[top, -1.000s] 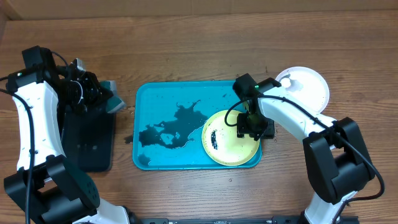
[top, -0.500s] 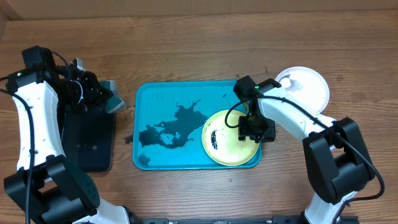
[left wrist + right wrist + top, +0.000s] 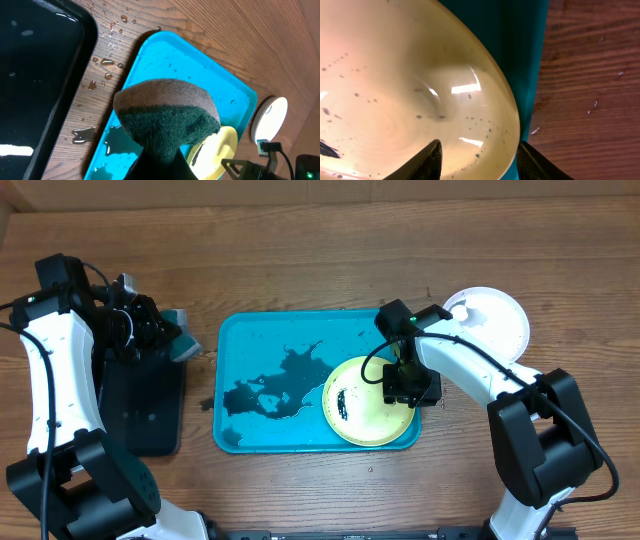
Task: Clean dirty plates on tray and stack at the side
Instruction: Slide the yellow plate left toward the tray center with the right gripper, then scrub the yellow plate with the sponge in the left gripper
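Overhead view: the wooden tabletop point(image 3: 300, 240) carries the turquoise tray point(image 3: 222, 380) at centre. A smaller black tray point(image 3: 140, 410) lies to its left. Dark liquid point(image 3: 275, 385) is pooled across the turquoise tray's left half.

The yellow-green plate point(image 3: 360, 410) lies in the tray's front right corner and has dark smears on its left side. A white plate point(image 3: 495, 320) rests on the tabletop to the right, off the tray. No light blue plate can be made out.

The left claw point(image 3: 165, 338) hangs above the black tray's far end, clamped on a brown-and-green sponge point(image 3: 167, 117), well apart from the plate.

The right claw point(image 3: 477, 150) is at the plate's right rim with its fingers point(image 3: 427, 160) spread apart. One is over the plate's inner face and the other is outside the rim. It grips nothing.

Step in hand (judgement): securing the yellow-green plate for cleaning. One plate appears already set aside.

Next move (judgement):
1. Bring the right claw's fingers together on the rim. The surface looks wet, so slippage is possible.
2. Carry the sponge across the tray to the smears.

Change from the frame half a second earlier:
- The right claw has barely moved.
- The plate sits marginally further left.
- The left arm and sponge are unchanged.
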You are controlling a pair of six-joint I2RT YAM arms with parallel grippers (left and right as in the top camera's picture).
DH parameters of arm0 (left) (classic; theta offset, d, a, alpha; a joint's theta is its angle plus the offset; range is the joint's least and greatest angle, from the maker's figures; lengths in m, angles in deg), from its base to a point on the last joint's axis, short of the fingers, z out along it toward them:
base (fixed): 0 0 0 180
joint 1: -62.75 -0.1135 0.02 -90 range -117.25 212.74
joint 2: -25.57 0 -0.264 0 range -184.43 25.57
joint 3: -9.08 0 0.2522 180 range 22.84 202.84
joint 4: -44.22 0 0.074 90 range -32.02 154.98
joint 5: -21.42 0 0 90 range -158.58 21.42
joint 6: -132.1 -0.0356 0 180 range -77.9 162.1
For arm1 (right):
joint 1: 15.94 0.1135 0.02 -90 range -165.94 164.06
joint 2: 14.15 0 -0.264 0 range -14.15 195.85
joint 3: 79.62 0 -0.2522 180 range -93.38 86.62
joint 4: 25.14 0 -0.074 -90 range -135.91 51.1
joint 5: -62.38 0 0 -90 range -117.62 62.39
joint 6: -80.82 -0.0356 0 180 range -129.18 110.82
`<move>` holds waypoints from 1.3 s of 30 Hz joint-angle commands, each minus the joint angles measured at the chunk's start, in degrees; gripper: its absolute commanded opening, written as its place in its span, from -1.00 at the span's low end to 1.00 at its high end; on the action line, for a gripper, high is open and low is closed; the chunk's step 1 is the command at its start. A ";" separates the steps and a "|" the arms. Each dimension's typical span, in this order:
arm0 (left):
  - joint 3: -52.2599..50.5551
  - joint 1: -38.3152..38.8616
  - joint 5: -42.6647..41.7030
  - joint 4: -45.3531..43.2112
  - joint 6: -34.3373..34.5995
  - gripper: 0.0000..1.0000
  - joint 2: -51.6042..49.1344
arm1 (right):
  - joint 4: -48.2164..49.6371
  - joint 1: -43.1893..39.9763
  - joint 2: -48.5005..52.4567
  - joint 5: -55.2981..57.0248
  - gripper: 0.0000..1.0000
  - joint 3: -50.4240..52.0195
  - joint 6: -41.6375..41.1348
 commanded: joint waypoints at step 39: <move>0.04 15.50 -1.14 -0.20 -4.33 -0.92 0.17 | 14.12 1.25 5.60 -6.05 -0.62 -0.04 0.13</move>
